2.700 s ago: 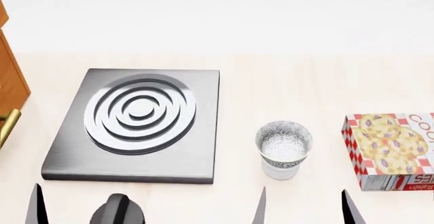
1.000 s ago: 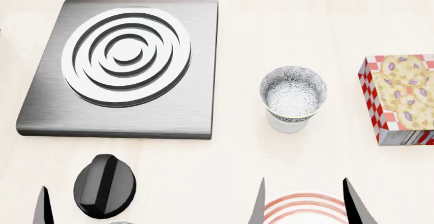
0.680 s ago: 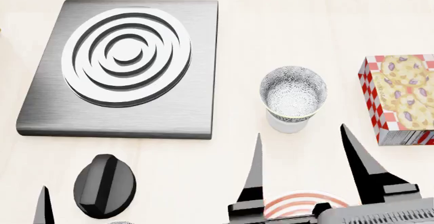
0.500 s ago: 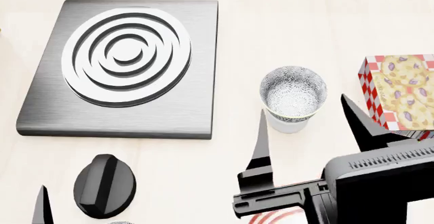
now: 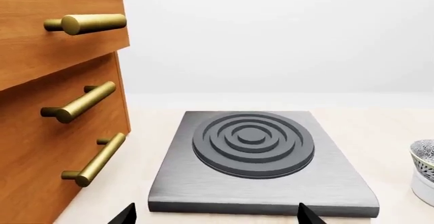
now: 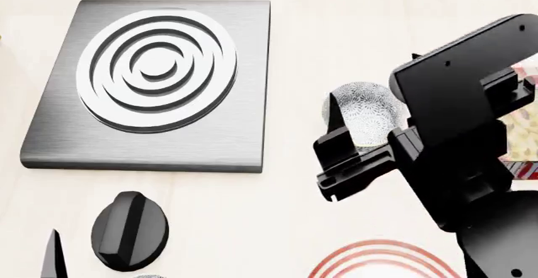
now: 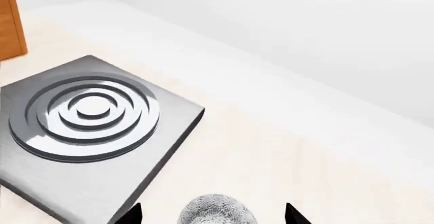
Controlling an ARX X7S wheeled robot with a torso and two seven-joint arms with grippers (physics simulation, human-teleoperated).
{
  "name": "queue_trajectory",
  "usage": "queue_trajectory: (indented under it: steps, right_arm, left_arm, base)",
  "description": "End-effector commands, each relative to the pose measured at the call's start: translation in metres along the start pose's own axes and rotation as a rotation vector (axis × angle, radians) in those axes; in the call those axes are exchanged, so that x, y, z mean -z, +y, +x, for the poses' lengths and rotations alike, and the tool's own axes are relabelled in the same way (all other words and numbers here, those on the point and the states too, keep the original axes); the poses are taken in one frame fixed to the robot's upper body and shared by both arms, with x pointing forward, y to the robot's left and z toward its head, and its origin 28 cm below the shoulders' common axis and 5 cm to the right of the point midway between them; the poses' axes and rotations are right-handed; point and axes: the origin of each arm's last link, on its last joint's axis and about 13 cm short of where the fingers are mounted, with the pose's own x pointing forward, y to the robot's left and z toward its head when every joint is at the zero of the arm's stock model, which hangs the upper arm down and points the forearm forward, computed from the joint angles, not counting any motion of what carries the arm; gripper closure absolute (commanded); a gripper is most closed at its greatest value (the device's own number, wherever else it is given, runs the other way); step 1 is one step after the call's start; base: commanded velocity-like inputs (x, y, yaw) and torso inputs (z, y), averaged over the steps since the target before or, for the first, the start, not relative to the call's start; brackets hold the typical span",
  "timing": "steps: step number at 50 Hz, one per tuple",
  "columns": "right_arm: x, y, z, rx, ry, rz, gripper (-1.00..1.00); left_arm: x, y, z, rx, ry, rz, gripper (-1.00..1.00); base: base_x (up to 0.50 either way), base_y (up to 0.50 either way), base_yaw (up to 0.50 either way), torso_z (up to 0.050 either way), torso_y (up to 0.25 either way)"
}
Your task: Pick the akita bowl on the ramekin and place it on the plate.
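The speckled akita bowl [image 6: 360, 104] sits on the white ramekin [image 5: 426, 188], right of the burner slab. In the head view the ramekin is hidden behind my right gripper [image 6: 374, 101]. That gripper is open and reaches over the bowl, one finger [image 6: 336, 117] at the bowl's left side, the other hidden by the wrist. In the right wrist view the bowl [image 7: 217, 215] lies between the two spread fingertips of the right gripper [image 7: 213, 209], apart from both. The red-ringed plate [image 6: 378, 248] lies near the front edge under the right arm. My left gripper [image 5: 217, 216] is open and holds nothing.
A grey burner slab [image 6: 151, 82] with concentric rings lies at the left. A black knob [image 6: 130, 231] sits in front of it. A cookie box [image 6: 523, 164] is mostly hidden behind the right arm. A wooden drawer cabinet [image 5: 54, 107] with brass handles stands at the far left.
My right gripper has advanced from the front edge, over the plate, to the bowl and now straddles it, still open. The left gripper has stayed put.
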Motion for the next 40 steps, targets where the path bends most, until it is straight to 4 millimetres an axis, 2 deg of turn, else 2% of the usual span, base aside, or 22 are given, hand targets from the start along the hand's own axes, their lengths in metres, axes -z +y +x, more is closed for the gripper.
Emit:
queue_trajectory:
  steps: [1,14,26,40]
  right_arm:
    - [-0.010,-0.021,0.021,-0.075,0.158,-0.109,-1.00]
    - [-0.002,-0.027,0.049,-0.189,0.323,-0.213,-1.00]
    - [0.004,-0.027,0.059,-0.281,0.346,-0.248,-1.00]
    - [0.014,-0.025,0.073,-0.258,0.371,-0.244,-1.00]
  left_arm:
    - [0.001,0.001,0.001,-0.006,0.002,0.001,-1.00]
    - [0.001,0.001,0.001,-0.013,0.006,0.003,-1.00]
    - [0.003,0.000,0.001,-0.007,0.014,0.006,-1.00]
    - [0.002,0.000,0.001,-0.009,0.012,0.006,-1.00]
  base:
    - [0.00,0.00,0.00,0.000,0.000]
    - [0.00,0.00,0.00,0.000,0.000]
    - [0.00,0.00,0.00,0.000,0.000]
    - [0.00,0.00,0.00,0.000,0.000]
